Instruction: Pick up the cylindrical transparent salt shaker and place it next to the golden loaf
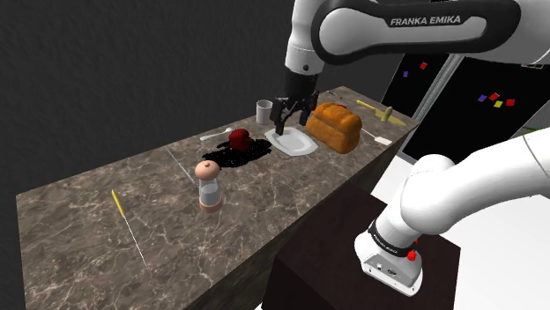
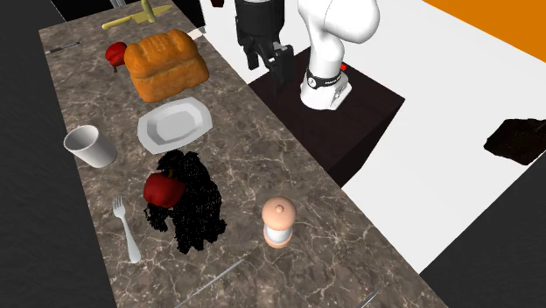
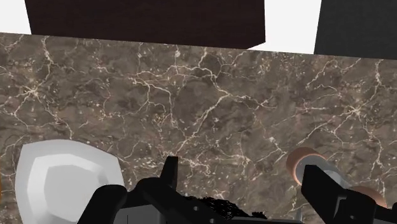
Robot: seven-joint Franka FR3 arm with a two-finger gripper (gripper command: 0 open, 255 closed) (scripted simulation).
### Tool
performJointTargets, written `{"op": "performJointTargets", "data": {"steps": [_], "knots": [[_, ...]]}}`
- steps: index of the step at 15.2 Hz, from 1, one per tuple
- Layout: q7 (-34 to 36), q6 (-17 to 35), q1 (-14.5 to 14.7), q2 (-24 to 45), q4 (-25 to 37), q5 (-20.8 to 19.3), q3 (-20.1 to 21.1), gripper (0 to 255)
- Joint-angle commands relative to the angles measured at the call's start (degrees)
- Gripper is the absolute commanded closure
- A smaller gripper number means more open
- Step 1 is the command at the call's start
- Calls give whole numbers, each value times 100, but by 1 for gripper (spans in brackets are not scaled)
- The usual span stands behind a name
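The salt shaker (image 1: 209, 185) stands upright on the marble counter (image 1: 79, 207); it has a clear middle with a pinkish cap and base. It stands toward the counter's front edge (image 2: 278, 222). The golden loaf (image 1: 335, 126) lies farther along the counter (image 2: 164, 64), beyond a white plate (image 1: 293, 142). My gripper (image 1: 291, 113) hangs open and empty well above the counter, closer to the shaker than to the loaf. In the wrist view the shaker (image 3: 310, 165) peeks out partly behind one finger (image 3: 331, 194) of the gripper (image 3: 219, 202).
Between shaker and plate a red apple (image 2: 163, 189) sits on a black patch (image 2: 197, 210). A white cup (image 2: 90, 145) and fork (image 2: 125, 229) lie toward the back. Another red thing (image 2: 115, 52) and a yellow item (image 2: 131, 17) sit past the loaf. The stand (image 2: 350, 114) flanks the counter.
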Motion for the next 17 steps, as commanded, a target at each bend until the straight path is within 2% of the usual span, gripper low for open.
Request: {"op": "performJointTargets", "data": {"steps": [1,9,17], "knots": [[259,285,41,308,99,40,218,0],[1292,1233,104,1788,838,-224,958,0],[2519,1747,283,3533,2089,-1133,1443,0]]}}
